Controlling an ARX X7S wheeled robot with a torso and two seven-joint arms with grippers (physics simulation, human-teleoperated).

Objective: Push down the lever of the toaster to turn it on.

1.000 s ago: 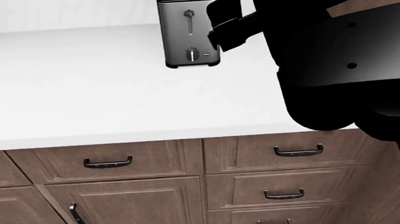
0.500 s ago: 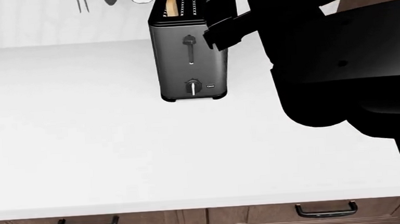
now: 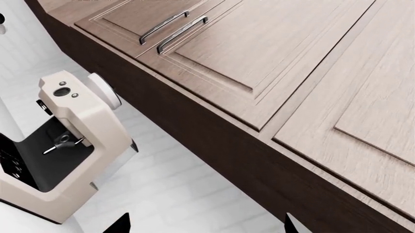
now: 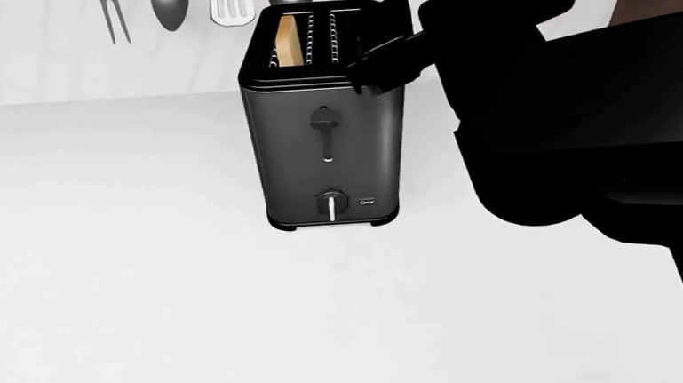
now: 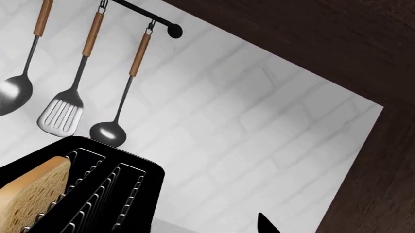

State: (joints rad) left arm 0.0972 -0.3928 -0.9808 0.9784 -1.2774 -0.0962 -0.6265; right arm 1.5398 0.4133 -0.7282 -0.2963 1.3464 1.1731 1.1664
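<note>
Clearly, the lever (image 4: 323,119) sits high on the toaster (image 4: 292,150).

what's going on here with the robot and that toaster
The robot faces a steel toaster on a white counter, with a slice of bread in one slot. Its right arm reaches in beside the toaster's top. The lever sits at the top of its slot, not yet pushed down. Nothing is gripped.

Beige coffee machine (image 3: 68,145) by white tiled wall (image 3: 168,189), wooden cabinets (image 3: 292,73) with metal handles (image 3: 172,30), tool tips at edge
</note>
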